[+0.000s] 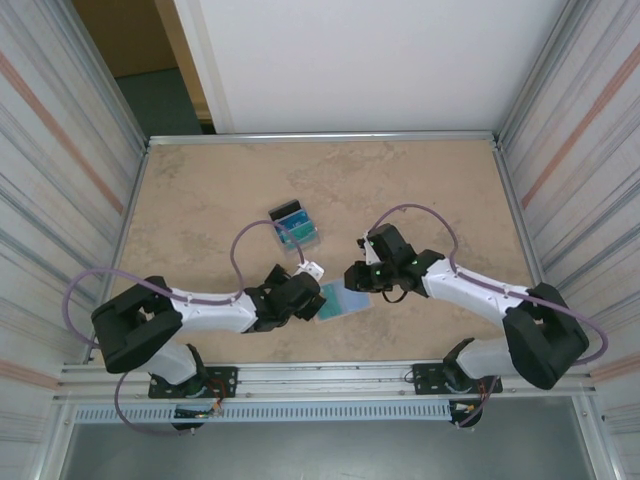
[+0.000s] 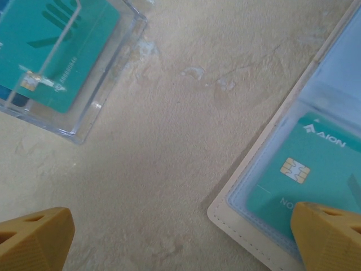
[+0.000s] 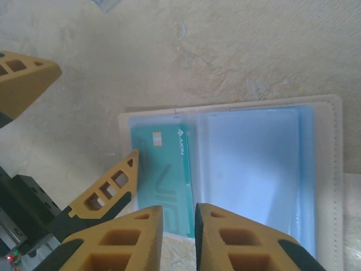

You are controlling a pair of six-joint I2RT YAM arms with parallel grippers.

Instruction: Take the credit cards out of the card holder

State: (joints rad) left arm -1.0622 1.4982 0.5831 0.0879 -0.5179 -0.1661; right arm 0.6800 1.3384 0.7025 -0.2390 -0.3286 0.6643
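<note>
A beige, marbled tabletop [image 1: 200, 190] is seen, on which an opened card holder [image 3: 254, 164] is laid flat near the front edge, pale blue inner faces upward, while a clear plastic box [image 2: 90, 116] is set farther back, apart from it.

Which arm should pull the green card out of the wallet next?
Probably the right. The left end effector is wide open, with one fingertip on the teal card in the open card holder, so it could steady the holder. The right end effector hovers at the card's edge, fingers nearly together.
</note>
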